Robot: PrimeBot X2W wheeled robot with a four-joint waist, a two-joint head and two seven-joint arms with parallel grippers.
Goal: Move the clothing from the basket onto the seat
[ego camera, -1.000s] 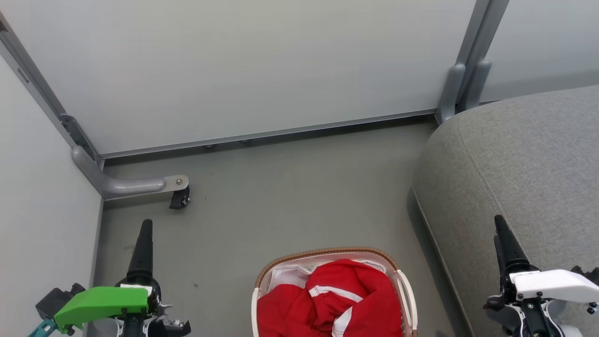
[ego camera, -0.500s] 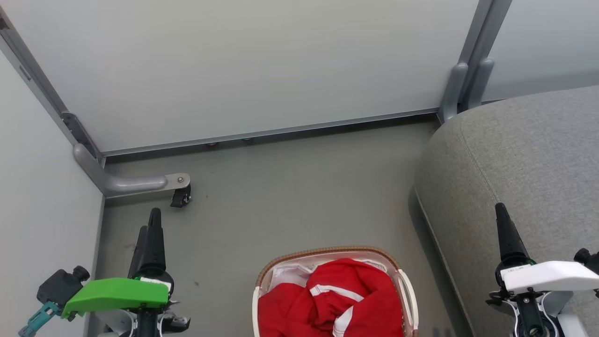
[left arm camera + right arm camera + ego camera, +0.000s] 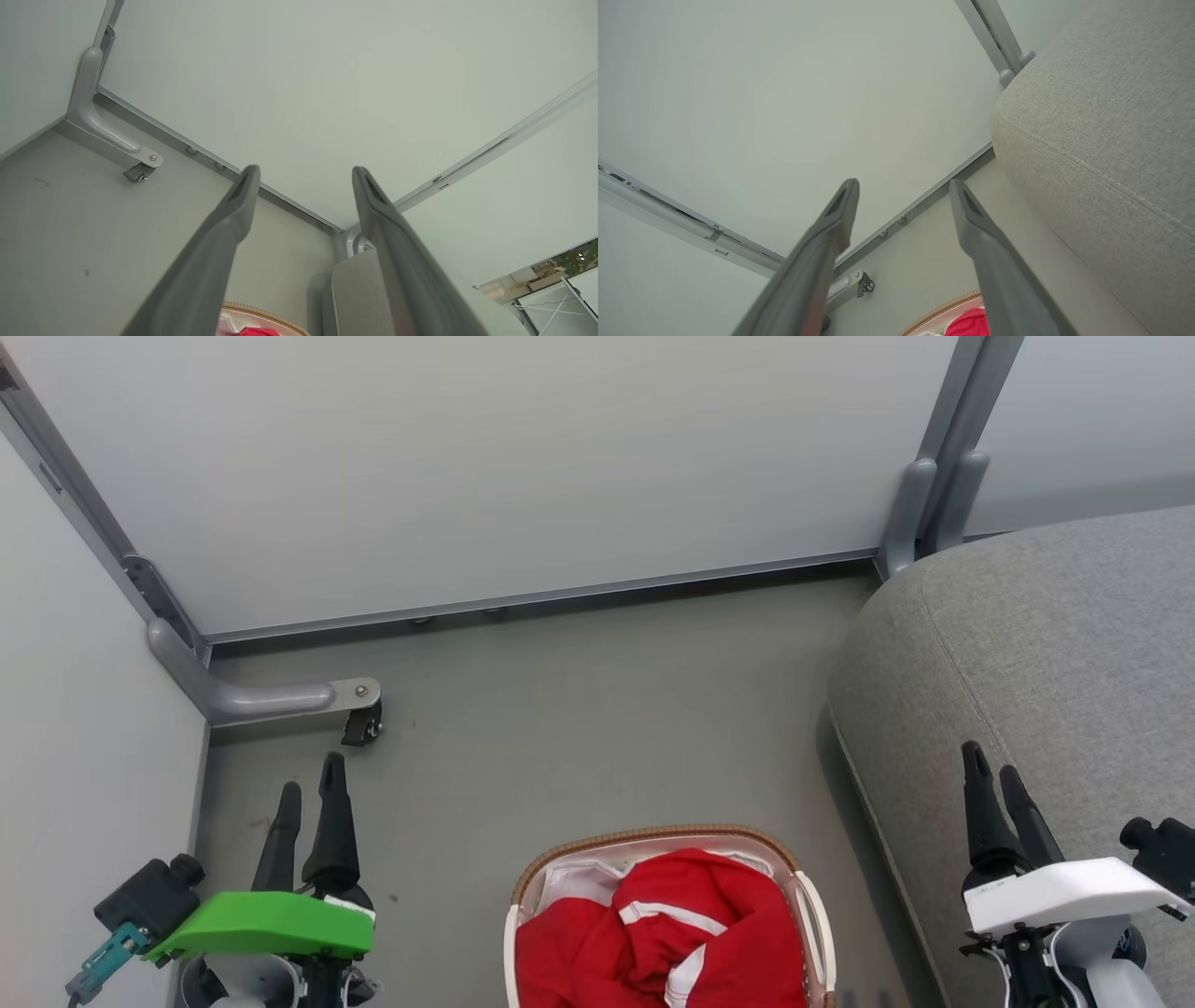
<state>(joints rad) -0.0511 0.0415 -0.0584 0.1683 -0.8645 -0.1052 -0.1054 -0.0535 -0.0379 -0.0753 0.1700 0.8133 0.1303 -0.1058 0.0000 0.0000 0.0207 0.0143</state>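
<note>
"So where's the clothing (image 3: 658, 933) sitting?"

"Heaped in the basket (image 3: 653, 837), red with white stripes, filling it to the rim. It lies between the two sets of jaws and back behind their tips, toward the robot's body. That's inward and rearward of the left gripper (image 3: 311, 775), and the same for the right gripper (image 3: 991, 760)."

"Anything held?"

"No. Both pairs of fingers stand parted a fair way with nothing between them, and both wrist views agree."

"Which arm goes?"

"I'd guess the right. It looks slightly nearer the basket's edge, and the seat (image 3: 1055, 644) lies beneath and outward of its fingers, so the carry would be short. The heap's long axis I can't judge, since the basket's near end is cut off."

"And around it?"

"Grey floor (image 3: 579, 709) ahead of the left jaws, pale wall panels (image 3: 513, 476) beyond, and a castor (image 3: 359, 726) just past the left fingertips."
</note>
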